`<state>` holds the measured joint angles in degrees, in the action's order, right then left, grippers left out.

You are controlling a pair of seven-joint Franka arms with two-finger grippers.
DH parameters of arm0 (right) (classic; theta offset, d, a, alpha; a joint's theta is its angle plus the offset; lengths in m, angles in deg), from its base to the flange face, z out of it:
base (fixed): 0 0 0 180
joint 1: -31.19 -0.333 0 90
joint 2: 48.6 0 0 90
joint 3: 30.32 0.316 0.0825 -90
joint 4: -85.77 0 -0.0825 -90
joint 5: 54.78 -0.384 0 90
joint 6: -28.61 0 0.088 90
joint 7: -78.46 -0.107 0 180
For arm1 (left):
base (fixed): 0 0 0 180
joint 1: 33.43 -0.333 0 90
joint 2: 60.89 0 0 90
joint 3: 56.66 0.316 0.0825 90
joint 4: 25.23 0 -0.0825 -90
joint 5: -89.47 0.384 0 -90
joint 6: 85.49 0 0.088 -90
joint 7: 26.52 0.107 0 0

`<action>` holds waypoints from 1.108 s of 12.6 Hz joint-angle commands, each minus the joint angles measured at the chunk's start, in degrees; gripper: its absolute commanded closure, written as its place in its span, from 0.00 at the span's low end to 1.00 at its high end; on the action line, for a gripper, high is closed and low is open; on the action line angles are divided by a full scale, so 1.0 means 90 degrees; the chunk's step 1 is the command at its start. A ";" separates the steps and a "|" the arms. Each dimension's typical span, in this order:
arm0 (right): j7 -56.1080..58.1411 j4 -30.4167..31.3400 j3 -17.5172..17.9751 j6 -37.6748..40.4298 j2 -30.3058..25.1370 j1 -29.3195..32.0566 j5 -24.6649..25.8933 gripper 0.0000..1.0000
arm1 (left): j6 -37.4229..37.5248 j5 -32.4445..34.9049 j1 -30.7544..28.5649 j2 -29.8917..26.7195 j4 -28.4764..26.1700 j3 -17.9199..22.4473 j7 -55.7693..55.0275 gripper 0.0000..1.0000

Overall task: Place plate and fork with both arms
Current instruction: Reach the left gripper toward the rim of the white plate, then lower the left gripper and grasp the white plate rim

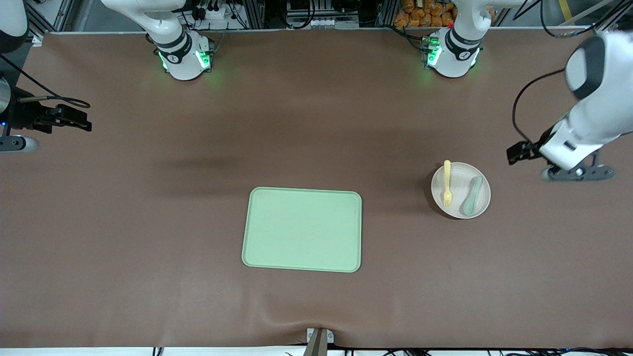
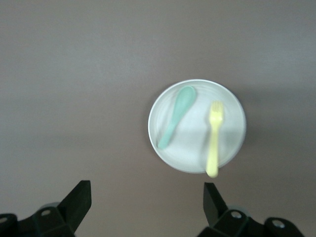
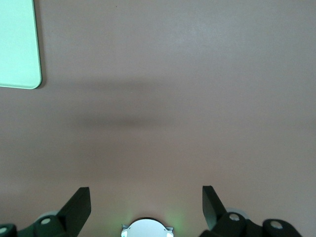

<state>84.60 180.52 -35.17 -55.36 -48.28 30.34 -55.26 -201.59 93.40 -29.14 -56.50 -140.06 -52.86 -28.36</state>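
The pale speckled plate (image 1: 457, 207) lies on the brown table toward the left arm's end. The yellow fork (image 1: 447, 183) and a grey-green spoon (image 1: 472, 196) lie on it side by side. The fork's handle sticks out past the rim. In the left wrist view the plate (image 2: 197, 145), fork (image 2: 214, 138) and spoon (image 2: 177, 116) show clearly. My left gripper (image 1: 578, 173) (image 2: 146, 197) hangs open and empty over bare table beside the plate. My right gripper (image 1: 10, 143) (image 3: 146, 200) hangs open and empty over bare table at the right arm's end, partly cut off by the front view's edge.
A light-green rectangular tray (image 1: 302, 229) lies mid-table, nearer to the front camera than the plate; its corner shows in the right wrist view (image 3: 17, 44). The green-lit arm bases (image 1: 185, 57) (image 1: 452, 54) stand along the table's top edge.
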 commanded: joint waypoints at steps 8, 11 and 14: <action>-0.0028 -0.0060 0.0021 0.0122 -0.0084 -0.0041 -0.0073 0.00 | -0.2422 -0.0249 -0.0594 0.2197 -0.0298 -0.0090 0.0156 0.19; -0.0067 -0.0089 0.0021 0.0131 -0.0084 -0.0139 -0.0073 0.00 | -0.2432 -0.0348 -0.0584 0.2354 -0.0298 -0.0099 0.0156 0.28; -0.0067 -0.0089 0.0021 0.0132 -0.0084 -0.0149 -0.0073 0.00 | -0.2432 -0.0631 -0.0584 0.2461 -0.0298 -0.0158 0.0156 0.34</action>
<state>84.60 179.96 -34.82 -55.06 -48.31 29.40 -55.32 -223.09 89.25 -33.86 -34.75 -142.93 -53.60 -27.50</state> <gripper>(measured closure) 0.000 0.326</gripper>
